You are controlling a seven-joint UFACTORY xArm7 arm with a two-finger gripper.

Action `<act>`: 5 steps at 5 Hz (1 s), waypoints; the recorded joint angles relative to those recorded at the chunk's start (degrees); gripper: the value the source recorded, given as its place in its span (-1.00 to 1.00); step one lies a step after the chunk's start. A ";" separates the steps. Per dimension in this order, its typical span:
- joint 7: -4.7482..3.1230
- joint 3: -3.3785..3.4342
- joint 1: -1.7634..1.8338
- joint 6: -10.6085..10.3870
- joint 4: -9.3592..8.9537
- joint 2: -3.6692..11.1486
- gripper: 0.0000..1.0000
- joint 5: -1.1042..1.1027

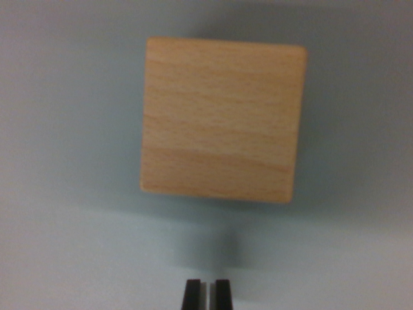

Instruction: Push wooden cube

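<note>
A light wooden cube (222, 119) with visible grain fills the upper middle of the wrist view, resting on a pale grey surface (64, 194). Only its top face shows. My gripper (206, 294) pokes in at the bottom edge, just below the cube and a short gap away from its near face. The two black fingertips (191, 294) stand almost together, with only a thin sliver between them and nothing held. A soft shadow of the fingers falls on the surface between them and the cube.
The pale grey surface spreads out on every side of the cube, darker toward the top of the view. No other objects are in view.
</note>
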 joint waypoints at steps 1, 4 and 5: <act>0.00 0.00 0.00 0.00 0.00 0.00 1.00 0.00; -0.09 -0.08 -0.03 0.40 1.02 0.62 1.00 -0.07; -0.09 -0.08 -0.03 0.40 1.02 0.62 1.00 -0.07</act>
